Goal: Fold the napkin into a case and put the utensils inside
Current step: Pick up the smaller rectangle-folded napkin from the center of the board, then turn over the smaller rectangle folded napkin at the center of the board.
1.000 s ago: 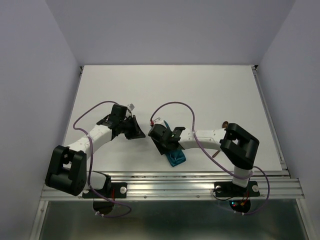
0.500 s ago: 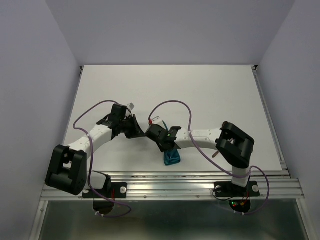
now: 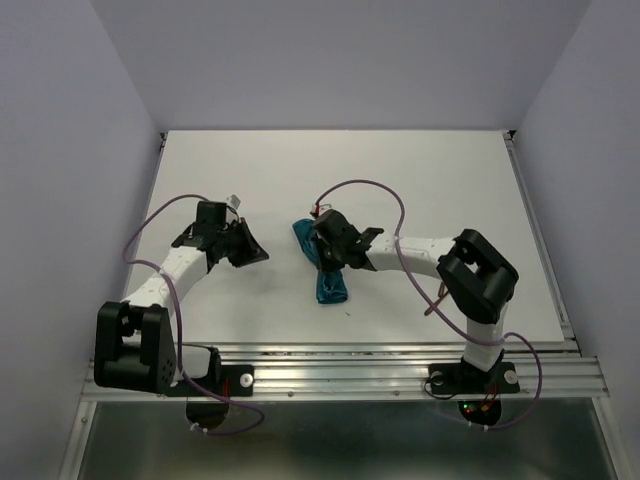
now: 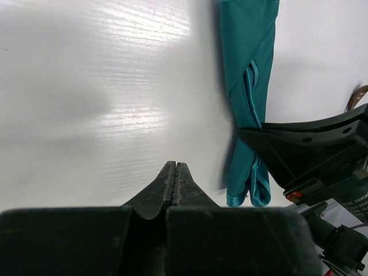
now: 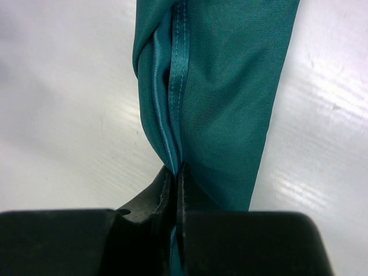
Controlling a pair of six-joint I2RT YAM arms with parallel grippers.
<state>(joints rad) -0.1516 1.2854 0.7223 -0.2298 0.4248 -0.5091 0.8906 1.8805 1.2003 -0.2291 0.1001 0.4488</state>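
White table point(image 3: 420, 180), pale walls; napkin point(image 3: 328, 285) lying as narrow folded strip near centre front; right gripper point(image 5: 177, 170) clamped on strip's hemmed edges, likely to drag or straighten fold; left gripper point(image 4: 175, 168) closed on nothing, just beside strip, clear of work; brown sliver point(image 4: 356, 96) beyond strip, possibly utensil, too cropped to confirm.

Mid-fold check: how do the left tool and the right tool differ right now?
The right tool is pinched on a fold of the napkin, while the left tool is closed on nothing. The right tool sits over the cloth; the left tool is off to one side of it over bare table, clear of the napkin. Shared: both have their jaws shut.
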